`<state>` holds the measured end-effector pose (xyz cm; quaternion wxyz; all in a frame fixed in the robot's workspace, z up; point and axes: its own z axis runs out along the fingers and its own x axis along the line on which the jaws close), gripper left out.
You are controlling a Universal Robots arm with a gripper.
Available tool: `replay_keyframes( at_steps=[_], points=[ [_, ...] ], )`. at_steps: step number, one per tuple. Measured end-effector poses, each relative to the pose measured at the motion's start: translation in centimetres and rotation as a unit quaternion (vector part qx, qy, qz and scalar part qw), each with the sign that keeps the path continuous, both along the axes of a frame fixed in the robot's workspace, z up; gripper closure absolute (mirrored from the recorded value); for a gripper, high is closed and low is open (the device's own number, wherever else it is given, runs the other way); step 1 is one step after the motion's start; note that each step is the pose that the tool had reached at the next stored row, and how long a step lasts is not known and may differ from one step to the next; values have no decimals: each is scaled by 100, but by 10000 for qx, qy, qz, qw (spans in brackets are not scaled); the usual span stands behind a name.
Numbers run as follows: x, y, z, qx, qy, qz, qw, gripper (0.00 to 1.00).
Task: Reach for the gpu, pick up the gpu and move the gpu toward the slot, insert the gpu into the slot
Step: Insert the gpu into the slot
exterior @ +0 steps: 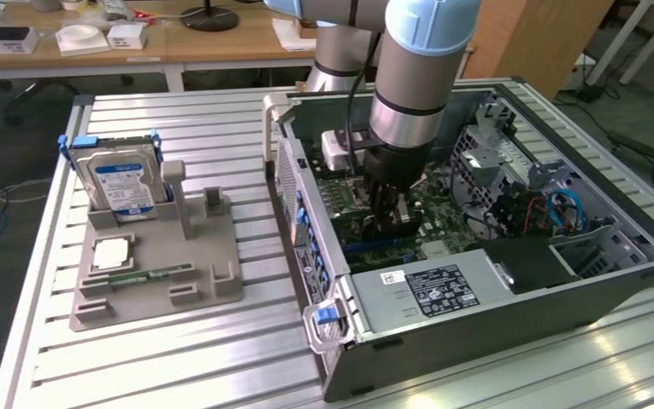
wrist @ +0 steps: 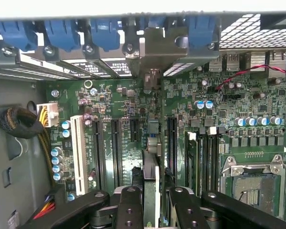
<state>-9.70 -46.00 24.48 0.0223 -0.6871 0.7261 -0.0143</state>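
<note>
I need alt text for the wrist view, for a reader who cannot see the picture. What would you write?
Seen edge-on, the gpu is held between the gripper's black fingers above a green motherboard with rows of long dark expansion slots. Its pale metal end bracket sits at the case's rear wall among blue slot clips. An empty processor socket lies to one side.

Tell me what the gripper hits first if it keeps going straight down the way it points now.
Likely the motherboard: the gripper holds the gpu edge-on, so the card's lower edge should meet a slot there first. Depth is unclear.
</note>
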Motion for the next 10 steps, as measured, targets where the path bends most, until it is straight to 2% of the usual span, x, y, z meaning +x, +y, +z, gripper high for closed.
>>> replay_keyframes(
  at_steps=[10],
  points=[
    [-1,0,-30,0,4,93,10000,74]
  ],
)
